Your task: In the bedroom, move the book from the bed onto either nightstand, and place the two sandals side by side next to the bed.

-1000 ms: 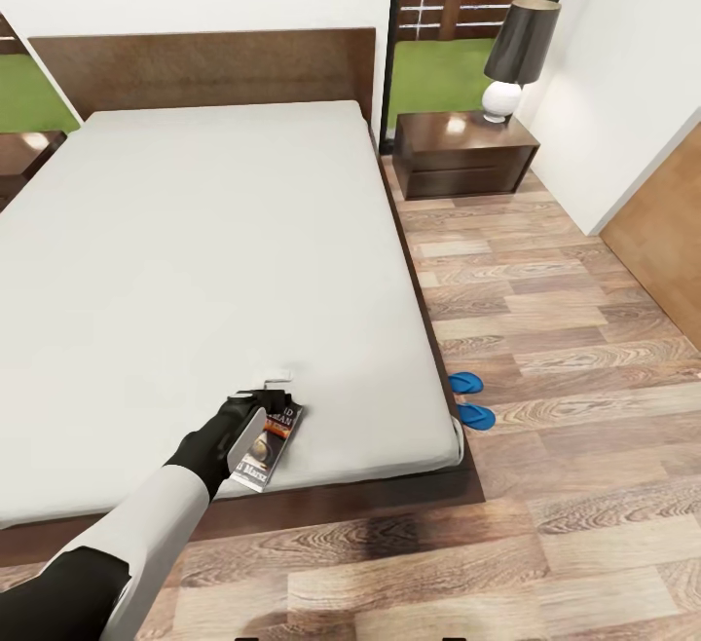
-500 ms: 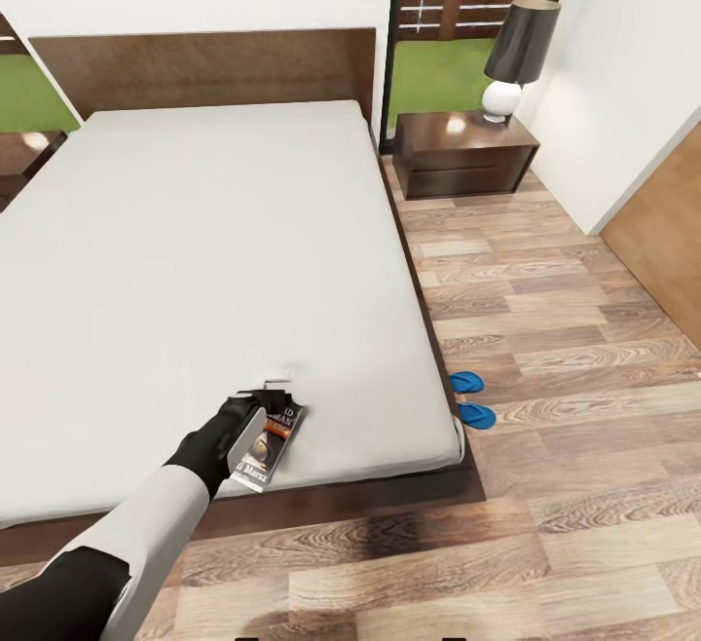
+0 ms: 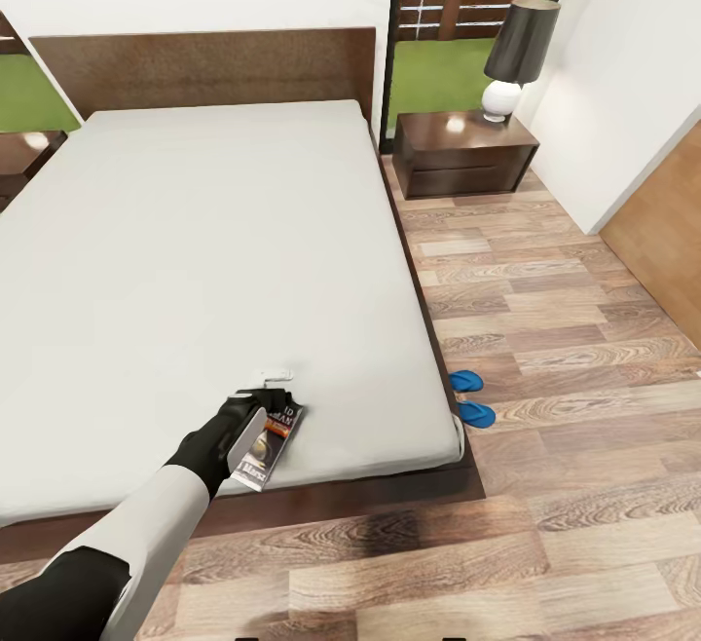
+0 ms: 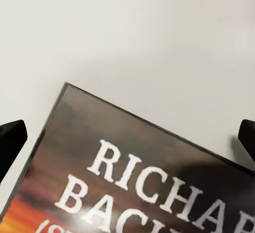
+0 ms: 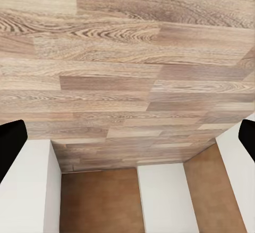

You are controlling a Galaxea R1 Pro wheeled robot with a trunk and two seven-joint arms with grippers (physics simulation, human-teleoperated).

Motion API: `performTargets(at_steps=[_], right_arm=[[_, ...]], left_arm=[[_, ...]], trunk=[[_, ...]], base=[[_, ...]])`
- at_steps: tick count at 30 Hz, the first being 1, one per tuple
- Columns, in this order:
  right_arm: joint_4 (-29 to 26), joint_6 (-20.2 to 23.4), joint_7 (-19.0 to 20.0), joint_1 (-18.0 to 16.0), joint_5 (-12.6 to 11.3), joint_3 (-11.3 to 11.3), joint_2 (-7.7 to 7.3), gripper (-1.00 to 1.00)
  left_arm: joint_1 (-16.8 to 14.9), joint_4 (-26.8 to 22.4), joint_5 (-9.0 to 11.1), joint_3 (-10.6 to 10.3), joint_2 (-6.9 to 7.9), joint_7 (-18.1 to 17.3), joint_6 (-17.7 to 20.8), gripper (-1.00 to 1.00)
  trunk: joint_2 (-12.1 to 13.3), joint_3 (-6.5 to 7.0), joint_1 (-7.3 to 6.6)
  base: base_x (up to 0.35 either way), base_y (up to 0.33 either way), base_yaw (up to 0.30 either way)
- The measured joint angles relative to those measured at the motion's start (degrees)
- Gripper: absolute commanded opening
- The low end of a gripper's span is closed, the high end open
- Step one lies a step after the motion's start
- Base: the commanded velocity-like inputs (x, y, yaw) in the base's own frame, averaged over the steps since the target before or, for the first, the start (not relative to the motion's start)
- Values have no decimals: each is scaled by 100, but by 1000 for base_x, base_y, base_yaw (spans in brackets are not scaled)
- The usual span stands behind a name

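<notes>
The book (image 4: 133,174) lying on the bed (image 3: 195,232) bears white capital lettering on its dark cover; the left wrist view shows "RICHA" cut off by the frame edge, with "BACH" beneath it; the head view's letters are only partly readable.

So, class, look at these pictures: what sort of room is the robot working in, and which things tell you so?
Most likely a bedroom. A large bed with a pale mattress and dark wooden headboard takes up most of the head view, a nightstand stands beside it carrying a lamp, and blue sandals lie on the wood-plank floor.
</notes>
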Motion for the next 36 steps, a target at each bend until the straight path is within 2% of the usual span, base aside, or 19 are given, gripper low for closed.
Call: performTargets(at_steps=[36], right_arm=[[-2, -1, 0, 0, 0, 0, 1, 100]], left_arm=[[0, 8, -8, -1, -9, 0, -34, 100]], trunk=[[0, 0, 0]], base=[[-33, 8, 0]])
